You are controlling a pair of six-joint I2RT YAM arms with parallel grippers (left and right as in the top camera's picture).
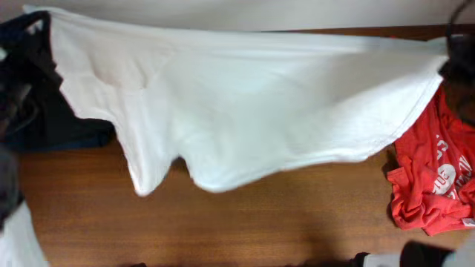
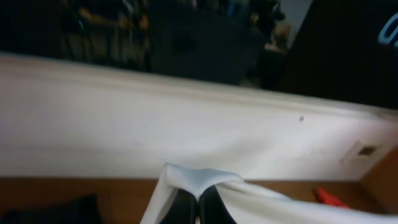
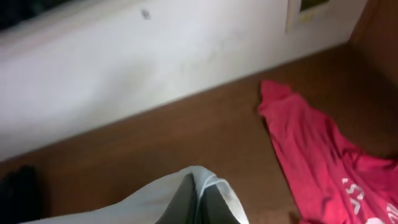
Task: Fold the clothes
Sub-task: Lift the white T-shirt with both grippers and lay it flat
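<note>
White cotton T-shirt (image 1: 245,104) hangs stretched above the table (image 1: 223,222); my left gripper (image 2: 198,206) and right gripper (image 3: 194,200) are each clamped on an edge. I judge either thin pinch could slip, dropping it onto the red T-shirt (image 1: 430,178)

The brown wooden table (image 1: 282,215) carries a crumpled red T-shirt (image 1: 427,178) near its right edge; a dark garment (image 1: 52,126) lies well apart, far left of that shirt.
</note>
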